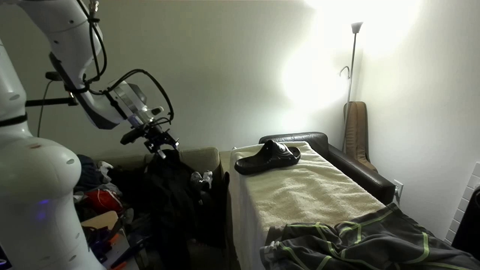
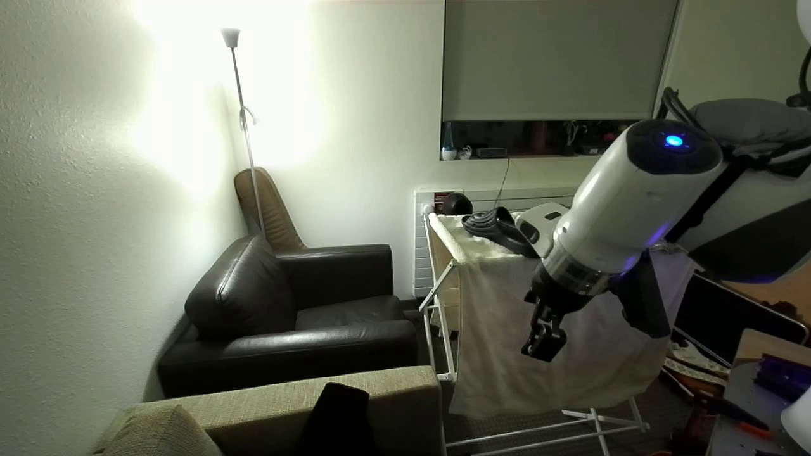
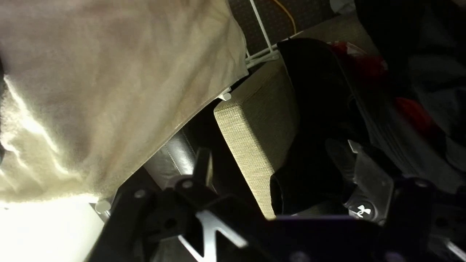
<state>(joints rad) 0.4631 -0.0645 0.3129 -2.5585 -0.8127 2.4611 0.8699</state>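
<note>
My gripper (image 1: pixel 169 149) stands open, pointing down, with nothing between its fingers (image 3: pixel 375 171). Dark clothing (image 1: pixel 172 183) draped over a beige sofa (image 3: pixel 244 134) lies below it; whether a fingertip brushes the cloth cannot be told. In the wrist view, the sofa's edge and a black garment (image 3: pixel 316 94) show beyond the jaws. Beside the gripper hangs a cream towel (image 2: pixel 494 361), spread over a white drying rack (image 2: pixel 443 335). On top of the towel rests a black slide sandal (image 1: pixel 270 159), partly hidden by the arm in an exterior view. Dark grey shorts (image 1: pixel 360 240) with green trim lie at the towel's near end.
A dark leather armchair (image 2: pixel 253 297) stands beyond the rack, with a floor lamp (image 1: pixel 352 75) and a brown case (image 1: pixel 356 131) in the corner. Near the robot's base, a small surface (image 1: pixel 116 243) carries tools, and a red item (image 1: pixel 103 200) lies among clothes.
</note>
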